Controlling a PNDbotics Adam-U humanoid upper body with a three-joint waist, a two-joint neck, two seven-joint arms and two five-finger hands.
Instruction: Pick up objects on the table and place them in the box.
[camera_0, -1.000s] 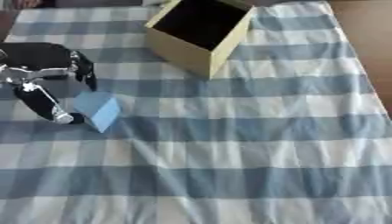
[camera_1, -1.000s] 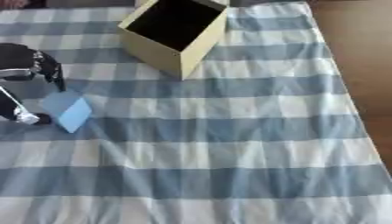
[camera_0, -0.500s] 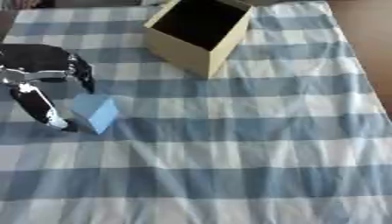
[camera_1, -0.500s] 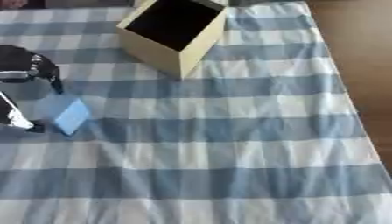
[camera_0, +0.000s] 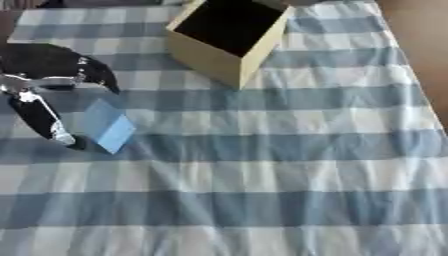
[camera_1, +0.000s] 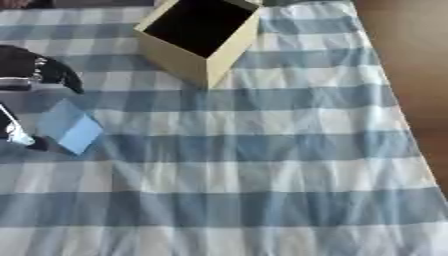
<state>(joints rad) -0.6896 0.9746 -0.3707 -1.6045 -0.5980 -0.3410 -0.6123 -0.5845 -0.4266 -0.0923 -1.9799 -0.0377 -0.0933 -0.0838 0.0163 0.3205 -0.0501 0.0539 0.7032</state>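
Observation:
A light blue block (camera_0: 108, 125) lies on the blue-and-white checked cloth at the left. My left hand (camera_0: 45, 75) comes in from the left edge just beside it, black with silver parts. Its thumb (camera_0: 42, 118) reaches down left of the block and its fingers (camera_0: 101, 75) curve above the block, so the hand stands spread around it without closing. An open cardboard box (camera_0: 229, 39) with a dark inside stands at the top centre, tilted toward me. My right hand shows in no view.
The checked cloth (camera_0: 262, 175) covers the whole table (camera_1: 411, 90), whose brown wooden edge shows down the right side. Creases run across the cloth in the middle and the near part.
The thumb and fingers of my left hand have shifted slightly around the blue block, which has stayed on the cloth. The box has not moved.

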